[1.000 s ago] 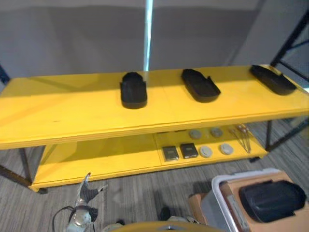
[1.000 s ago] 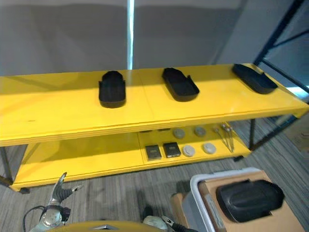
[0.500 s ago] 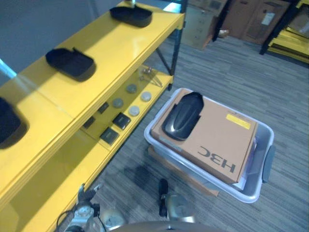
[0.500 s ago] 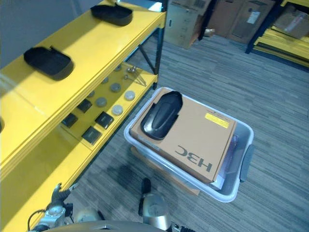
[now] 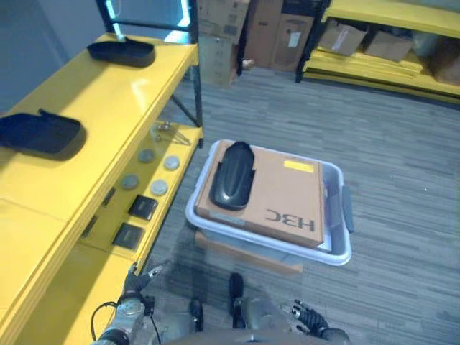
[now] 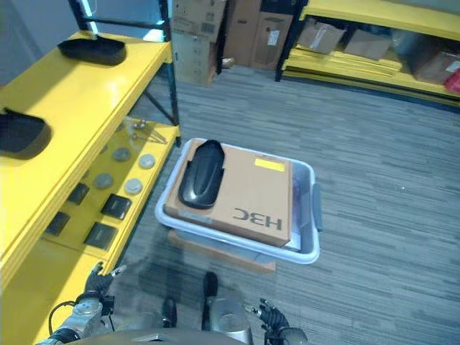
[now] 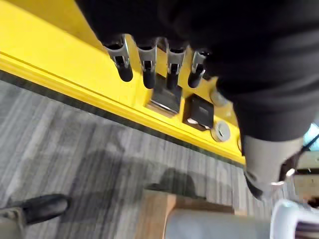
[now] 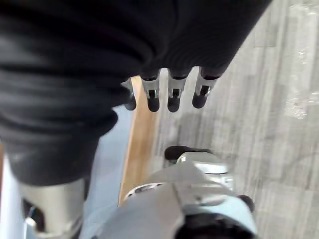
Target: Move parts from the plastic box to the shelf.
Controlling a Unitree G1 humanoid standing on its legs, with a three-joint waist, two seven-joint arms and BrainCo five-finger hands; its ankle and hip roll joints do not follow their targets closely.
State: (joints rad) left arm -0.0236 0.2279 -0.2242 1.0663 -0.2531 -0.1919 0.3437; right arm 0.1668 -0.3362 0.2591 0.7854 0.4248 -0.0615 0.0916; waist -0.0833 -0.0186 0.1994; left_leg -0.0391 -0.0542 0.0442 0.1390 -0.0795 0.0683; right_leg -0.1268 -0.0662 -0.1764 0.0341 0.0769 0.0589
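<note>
Presently, I noted the black part lying on the cardboard sheet that covered the plastic box, at the sheet's end nearest the shelf. It lay ahead of both hands and well apart from each, with its long axis running away from me, roughly in line with the box's short side.

My left hand hung low beside the shelf's lower board, fingers straight and relaxed, holding nothing. My right hand hung low in front of the box, fingers likewise loose and empty. Neither hand touched the box or the part.

The relation I judged decisive: the part sat forward of the gap between the two hands, slightly toward the right hand's side, though it occupied the shelf-side end of the sheet. I judged the right hand marginally better placed to reach it, as it stood closer to the box's near wall. Either would have had to rise and extend forward over the rim.

Three black parts already rested on the shelf's top board, up and to the outside of the left hand. I judged one part outstanding in the box, with the pickup not yet begun.
</note>
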